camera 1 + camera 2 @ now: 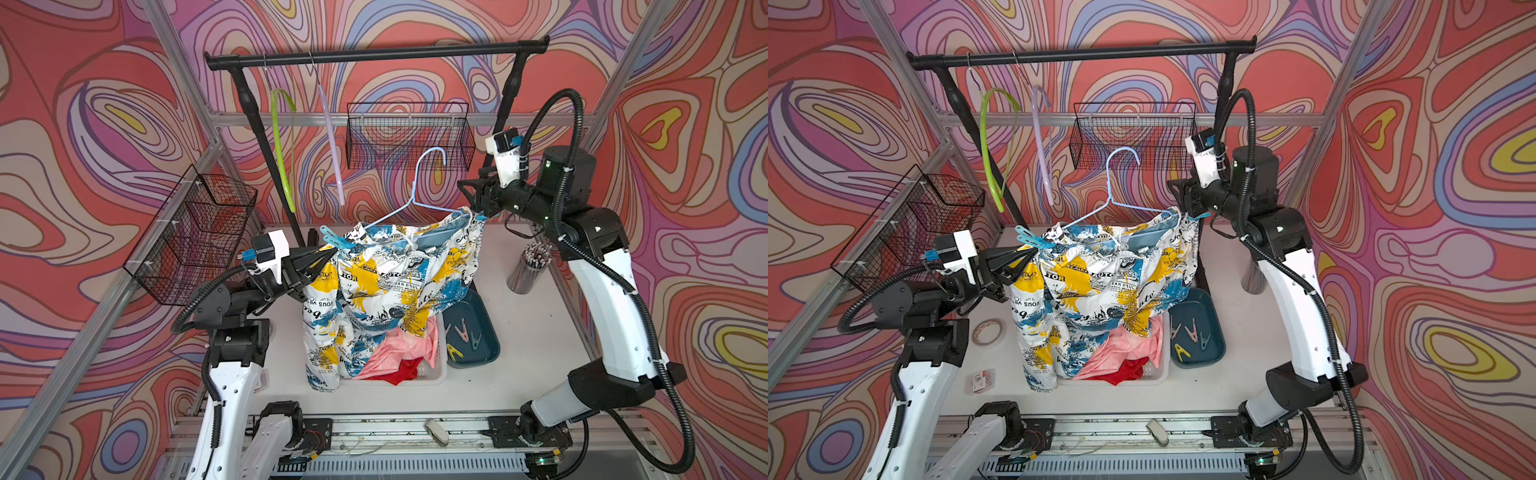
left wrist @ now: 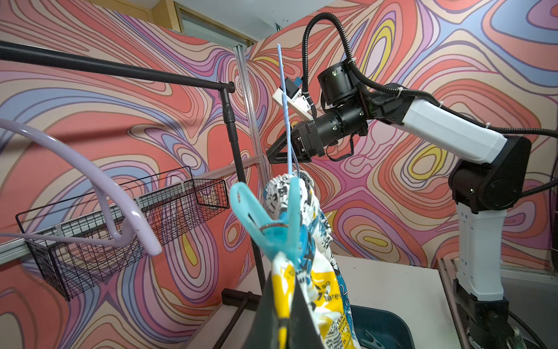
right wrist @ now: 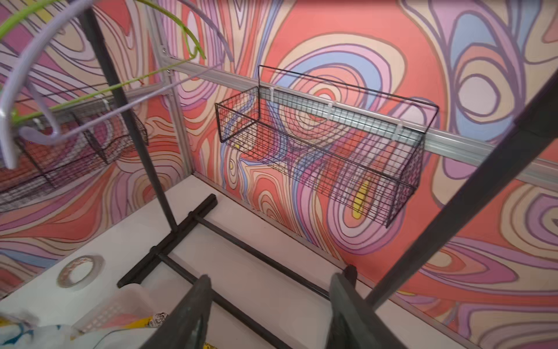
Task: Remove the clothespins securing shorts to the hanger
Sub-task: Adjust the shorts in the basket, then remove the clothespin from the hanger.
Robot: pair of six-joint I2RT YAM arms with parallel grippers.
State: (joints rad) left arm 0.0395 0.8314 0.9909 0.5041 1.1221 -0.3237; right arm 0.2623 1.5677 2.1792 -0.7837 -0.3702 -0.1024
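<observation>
White tabletop [image 1: 532,353], swirl-patterned walls [image 1: 83,124]. Right of centre, dark teal plastic tray [image 1: 493,350] holds small plastic clothespins [image 1: 461,332]. Centre: left gripper [image 1: 326,254] clamped on newspaper-print cloth shorts [image 1: 374,291] pegged to pale blue wire hanger [image 1: 414,191]; right gripper [image 3: 270,278] parted, empty.

Your shorts [image 1: 374,282] hang on the hanger [image 1: 415,187] mid-table, draping into the basket [image 1: 436,370] on the near side. Just right of it lies the tray [image 1: 486,349], clothespins [image 1: 1191,332] in it. The rack [image 1: 374,52] stands far behind, the cup [image 1: 525,274] far right, the tape roll [image 1: 988,331] left.
</observation>
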